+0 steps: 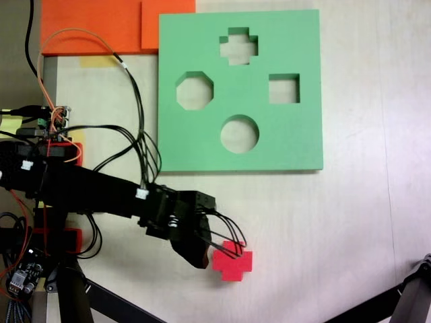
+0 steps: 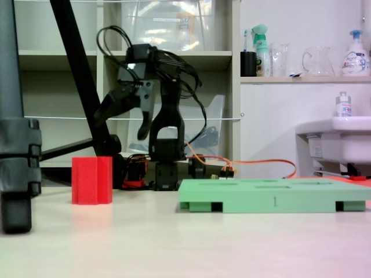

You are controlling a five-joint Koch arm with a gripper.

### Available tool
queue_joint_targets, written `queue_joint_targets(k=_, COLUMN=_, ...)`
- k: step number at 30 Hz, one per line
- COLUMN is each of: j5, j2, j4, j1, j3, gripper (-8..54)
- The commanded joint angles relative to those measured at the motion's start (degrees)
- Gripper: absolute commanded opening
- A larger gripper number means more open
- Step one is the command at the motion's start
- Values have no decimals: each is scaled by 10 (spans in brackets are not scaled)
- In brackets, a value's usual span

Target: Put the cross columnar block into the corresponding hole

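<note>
Standing: the cross columnar block upright on the worktop, at about 6 o'clock from the green board.
Jaws: gripper spread, raised clear above the block, apparently not touching it.
Hole: the corresponding hole at the board's 12 o'clock, unfilled.

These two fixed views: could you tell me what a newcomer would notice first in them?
Probably the red cross columnar block, standing upright on the pale table apart from the green foam board. Next, the black gripper, open and raised above the block in the side-on fixed view. Then the board's four cutouts, the cross-shaped hole at the top in the view from above.
</note>
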Motion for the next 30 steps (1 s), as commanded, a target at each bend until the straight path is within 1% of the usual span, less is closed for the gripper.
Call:
queue_joint_targets(k=1, j5=-4, j2=-17, j4=9, j1=18, j3=-45, gripper=521)
queue_joint_targets(k=5, j5=-12, j2=-77, j4=6, j1=34, j3=-83, gripper=521)
queue_joint_targets(k=13, j5=-18, j2=-164, j4=-4, j1=53, j3=-112, gripper=521)
queue_joint_targets(k=21, j5=-34, j2=-219, j4=-26, j1=71, j3=-138, gripper=521)
queue_joint_targets(k=26, j5=-75, j2=-243, j4=-26, j1=69, j3=-153, gripper=520)
queue_joint_targets(k=28, j5=-74, j2=-257, j4=-24, j1=65, j3=-151, gripper=519)
queue_joint_targets(k=29, j5=-73, j2=-265, j4=-24, j1=60, j3=-150, gripper=514)
queue_joint_targets(k=30, j5=-71, j2=-274, j4=-23, j1=55, j3=-150, gripper=474)
